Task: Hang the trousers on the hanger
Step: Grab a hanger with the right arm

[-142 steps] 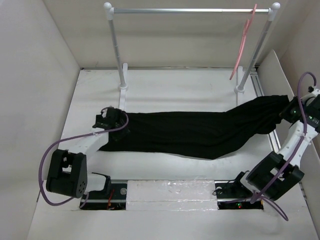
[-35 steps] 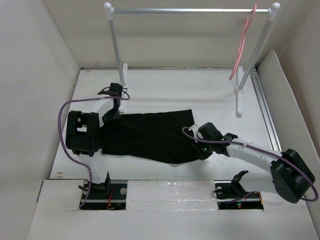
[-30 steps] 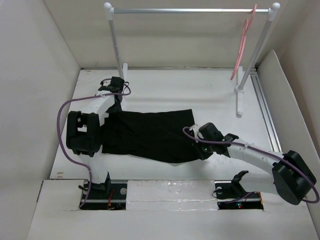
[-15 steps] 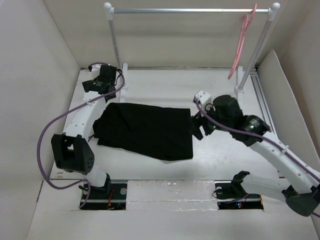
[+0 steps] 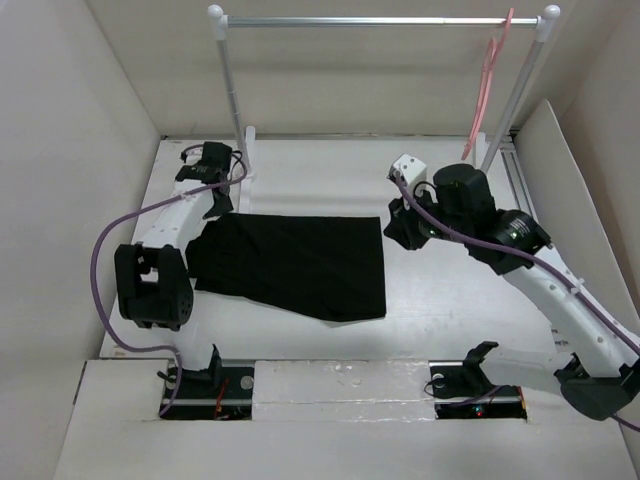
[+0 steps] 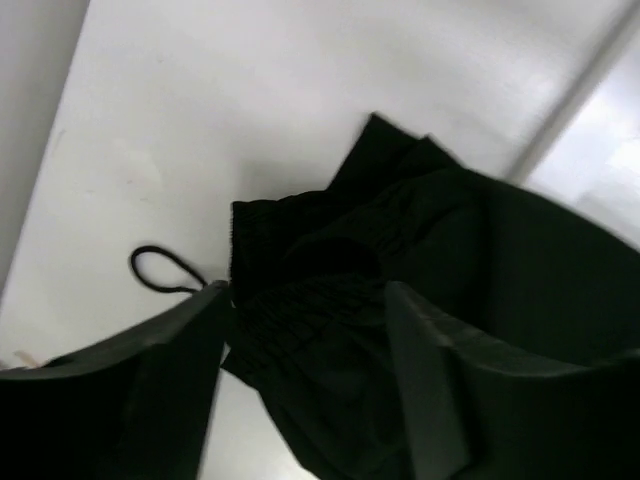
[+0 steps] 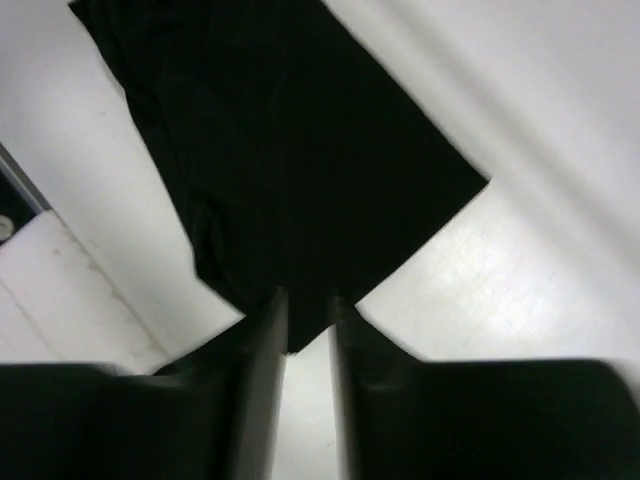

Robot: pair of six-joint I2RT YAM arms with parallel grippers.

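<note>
A large pair of plain black soft-fabric trousers (image 5: 300, 265) lies folded into a flat, roughly rectangular block on the white surface (image 5: 450, 300), its gathered waistband and thin drawstring loop (image 6: 160, 270) at the left. The left end effector (image 6: 305, 300) hangs above that waistband, fingers wide apart and empty. The right end effector (image 7: 305, 300), just beyond the right edge, shows a narrow empty gap. A thin pink plastic hanger (image 5: 487, 70) hangs on the silver metal rail (image 5: 380, 20).

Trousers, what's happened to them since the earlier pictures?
The trousers went from stretched across the table to folded in half, the right end carried leftward. Both the right gripper and left gripper let go and lifted off, jaws open. The hanger still hangs on the rail.
</note>
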